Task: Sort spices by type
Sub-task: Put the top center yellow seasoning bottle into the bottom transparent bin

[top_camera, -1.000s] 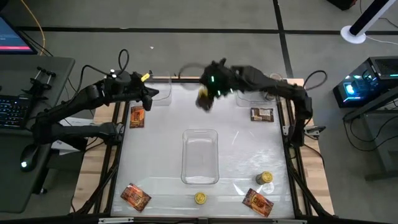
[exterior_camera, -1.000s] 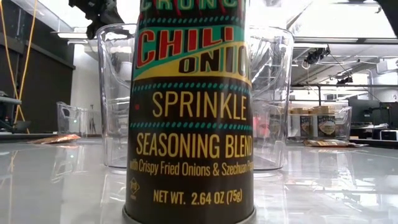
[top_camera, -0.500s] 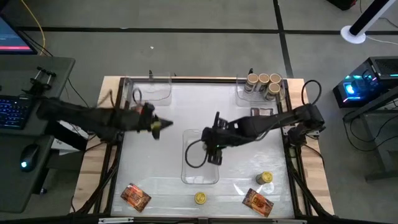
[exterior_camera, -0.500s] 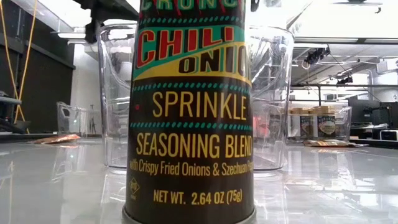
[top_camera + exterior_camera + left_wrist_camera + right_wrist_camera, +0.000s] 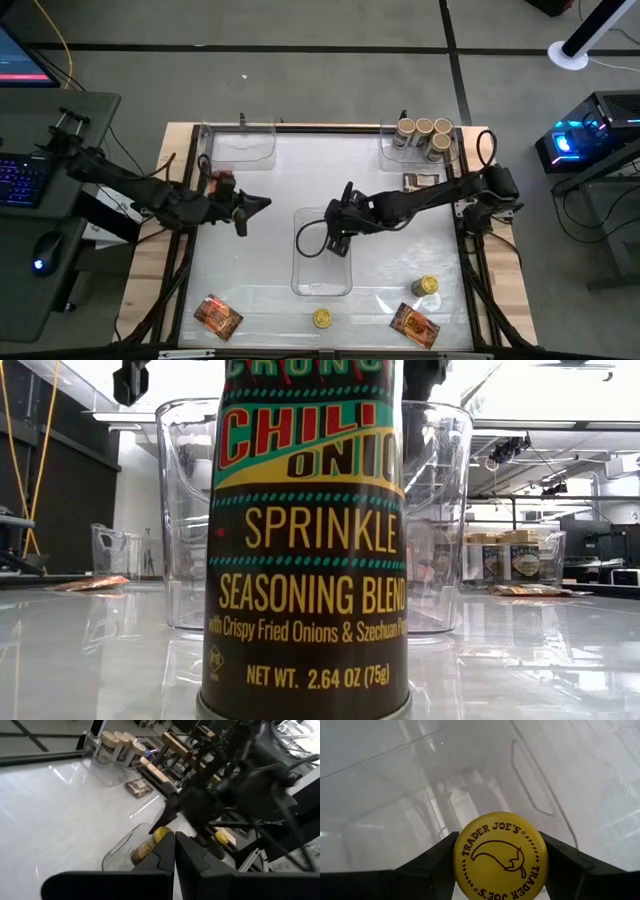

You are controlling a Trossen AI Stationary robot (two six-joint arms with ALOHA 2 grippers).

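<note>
My right gripper [image 5: 338, 238] is over the clear tray [image 5: 321, 285] in the middle of the table, shut on a yellow-lidded spice jar [image 5: 147, 846]. My left gripper [image 5: 256, 204] hovers shut and empty over the table's left side. Several beige-lidded jars [image 5: 424, 136] stand in the back right tray. Two more yellow-lidded jars [image 5: 322, 318] [image 5: 427, 286] stand near the front edge; the first fills the low view [image 5: 305, 540]. Orange-red packets [image 5: 218, 315] [image 5: 413, 325] [image 5: 420, 181] lie flat on the table. My right gripper pinches the jar just below its yellow lid [image 5: 465, 851], one finger [image 5: 432, 862] on each side. The fingers slant down from the table's right. The jar is tilted, lid toward the wrist, its lower end over the middle tray; whether it touches the tray floor I cannot tell.
An empty clear tray [image 5: 245, 143] stands at the back left. Another packet [image 5: 221, 184] lies on the left, partly behind my left arm. Open tabletop lies on both sides of the middle tray.
My right gripper has carried the yellow-lidded jar from the back of the table toward the near edge and down over the middle tray. My left gripper has drawn away from the back left tray toward the near edge and stayed shut.
</note>
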